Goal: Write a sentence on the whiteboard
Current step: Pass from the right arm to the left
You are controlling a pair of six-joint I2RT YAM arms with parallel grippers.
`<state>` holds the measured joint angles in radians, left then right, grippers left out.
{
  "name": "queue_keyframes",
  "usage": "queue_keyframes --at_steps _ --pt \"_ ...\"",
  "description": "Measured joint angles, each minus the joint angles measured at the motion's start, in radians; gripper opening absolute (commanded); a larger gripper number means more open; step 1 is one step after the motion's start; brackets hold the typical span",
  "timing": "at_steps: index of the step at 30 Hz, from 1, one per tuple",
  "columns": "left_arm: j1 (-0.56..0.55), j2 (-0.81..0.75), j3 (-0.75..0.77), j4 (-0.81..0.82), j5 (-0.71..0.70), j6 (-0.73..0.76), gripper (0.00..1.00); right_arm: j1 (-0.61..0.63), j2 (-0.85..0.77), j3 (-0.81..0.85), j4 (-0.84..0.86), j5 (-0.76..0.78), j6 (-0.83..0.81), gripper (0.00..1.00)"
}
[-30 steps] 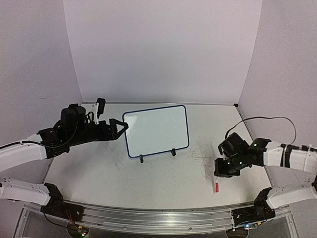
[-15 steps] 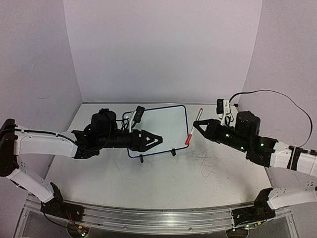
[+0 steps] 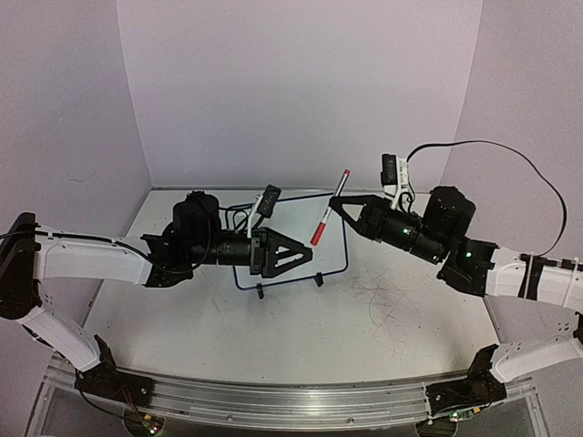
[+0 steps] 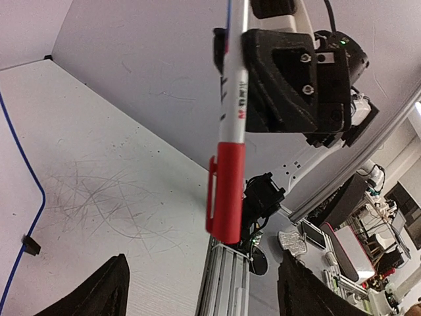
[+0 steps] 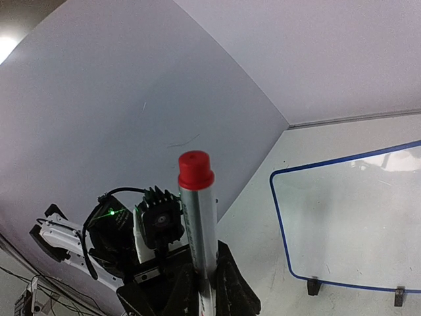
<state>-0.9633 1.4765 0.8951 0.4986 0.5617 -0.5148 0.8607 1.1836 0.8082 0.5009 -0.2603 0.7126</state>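
Observation:
The whiteboard stands on its two black feet at the middle back of the table, and its visible face is blank white. The sentence is out of view. My right gripper is shut on a marker and holds it in the air over the board's right part. The marker's red cap points down-left, at my left gripper. In the left wrist view the red cap hangs just ahead of my left gripper, which is open and not touching it. In the right wrist view the marker rises from my right gripper.
The left arm lies across the board's left half. Dark scribble marks cover the table right of the board. Purple walls close in the back and both sides. A metal rail runs along the near edge.
The right gripper has lifted the marker off the table and carried it up and left over the board. The left gripper has swung right to meet the cap, its jaws opening wider.

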Motion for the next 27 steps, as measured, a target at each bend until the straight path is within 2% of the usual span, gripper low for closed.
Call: queue_keyframes --at_steps 2,11,18,20,21,24,26,27 --pt "-0.006 0.008 0.021 0.007 0.016 0.01 0.73 0.002 0.012 0.0 0.016 -0.014 0.005 0.0" --pt "-0.014 0.031 0.053 0.032 0.016 0.037 0.45 0.027 0.05 0.004 0.043 -0.072 0.018 0.0" --pt "-0.014 0.026 0.045 0.037 -0.013 0.064 0.08 0.028 0.053 0.007 0.043 -0.081 0.014 0.0" --pt "-0.016 0.019 0.041 0.032 -0.029 0.068 0.01 0.027 0.058 0.013 0.044 -0.094 0.006 0.0" --pt "-0.015 0.015 0.036 0.033 -0.032 0.074 0.0 0.028 0.058 0.017 0.035 -0.093 -0.005 0.04" --pt "-0.016 -0.005 0.016 0.024 -0.046 0.088 0.0 0.031 0.052 0.028 -0.005 -0.096 -0.042 0.37" --pt "-0.018 -0.024 -0.005 0.023 -0.054 0.114 0.0 0.037 0.037 0.042 -0.061 -0.093 -0.08 0.84" --pt "-0.018 -0.036 -0.015 0.022 -0.059 0.128 0.0 0.037 0.025 0.049 -0.094 -0.091 -0.108 0.97"
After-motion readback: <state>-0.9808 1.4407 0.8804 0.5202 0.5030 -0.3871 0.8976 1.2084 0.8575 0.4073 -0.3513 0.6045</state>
